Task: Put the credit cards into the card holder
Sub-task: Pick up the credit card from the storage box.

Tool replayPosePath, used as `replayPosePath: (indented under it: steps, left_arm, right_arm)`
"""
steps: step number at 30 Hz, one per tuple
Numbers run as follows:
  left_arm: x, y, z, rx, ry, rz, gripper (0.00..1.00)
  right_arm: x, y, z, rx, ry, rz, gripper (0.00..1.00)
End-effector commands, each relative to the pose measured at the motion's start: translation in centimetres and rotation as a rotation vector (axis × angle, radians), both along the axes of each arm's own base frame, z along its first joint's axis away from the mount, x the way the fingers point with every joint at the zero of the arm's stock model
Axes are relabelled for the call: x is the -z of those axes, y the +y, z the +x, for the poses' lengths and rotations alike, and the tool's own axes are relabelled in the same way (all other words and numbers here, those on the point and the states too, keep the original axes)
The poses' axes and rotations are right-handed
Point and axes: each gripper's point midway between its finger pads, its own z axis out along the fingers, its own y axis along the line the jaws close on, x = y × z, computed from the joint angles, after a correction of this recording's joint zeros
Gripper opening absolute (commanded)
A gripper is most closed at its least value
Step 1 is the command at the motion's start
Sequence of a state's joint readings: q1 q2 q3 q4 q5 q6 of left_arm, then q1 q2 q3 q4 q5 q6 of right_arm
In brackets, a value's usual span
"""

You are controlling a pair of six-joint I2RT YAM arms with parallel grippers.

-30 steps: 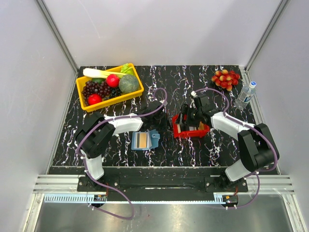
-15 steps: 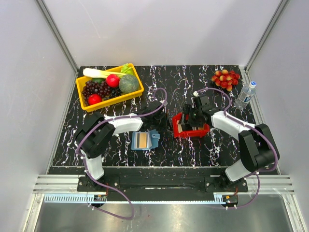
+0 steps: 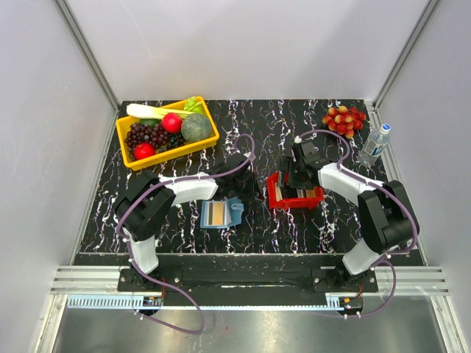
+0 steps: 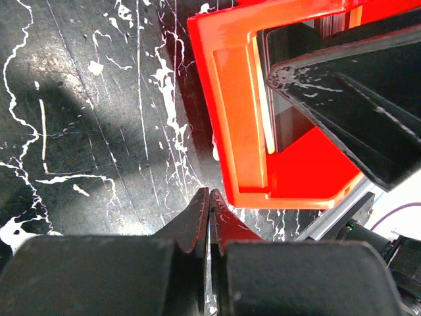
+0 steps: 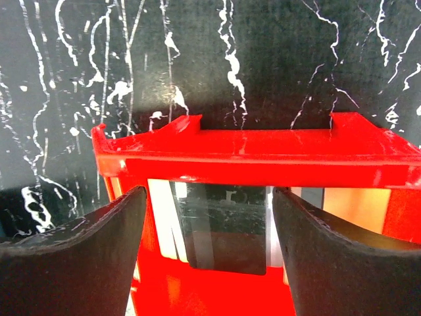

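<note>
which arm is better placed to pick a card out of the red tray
Right. The right fingers stand open over the dark card in the red tray; the left fingers are shut, outside the tray's wall.

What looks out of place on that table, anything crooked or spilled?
Only slightly: the red tray sits crooked to the edges of the table, with the right claw open over it. Nothing looks spilled or broken.
</note>
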State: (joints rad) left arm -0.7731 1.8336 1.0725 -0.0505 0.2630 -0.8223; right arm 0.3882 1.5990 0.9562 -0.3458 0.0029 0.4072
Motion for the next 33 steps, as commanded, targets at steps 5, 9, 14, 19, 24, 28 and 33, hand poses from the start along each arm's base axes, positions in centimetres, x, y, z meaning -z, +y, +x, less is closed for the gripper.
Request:
replayPosePath:
  steps: [5,9,14,19,24,28,33]
  left_arm:
    - [-2.9,-1.4,1.0,0.018,-0.064,-0.075,0.0]
    - [-3.0,-1.5,1.0,0.019,-0.063,-0.076,0.0]
    - [-2.7,-1.5,0.9,0.023,-0.06,-0.075,0.0]
    - [-2.6,-1.4,0.9,0.019,-0.055,-0.074,0.0]
    - [-2.6,-1.4,0.9,0.019,-0.055,-0.076,0.0]
    - [-2.7,-1.4,0.8,0.021,-0.056,-0.078,0.0]
    - [-2.7,-1.4,0.8,0.021,-0.055,-0.076,0.0]
  right_arm:
    - [1.6,-1.7,-0.2,-0.003,0.06,-0.177,0.84]
    - [2.2,-2.0,-0.5,0.011,0.092,-0.22,0.78]
    - [3.2,-1.9,-1.2,0.015,0.131,-0.211,0.67]
    - [2.0,-1.4,-0.9,0.008,0.085,-0.175,0.49]
    - [-0.6,-1.2,0.0,0.004,0.005,-0.154,0.48]
    - [-3.5,-1.3,0.5,0.006,-0.079,-0.14,0.48]
    - [-5.4,-1.3,0.4,0.001,-0.128,-0.113,0.49]
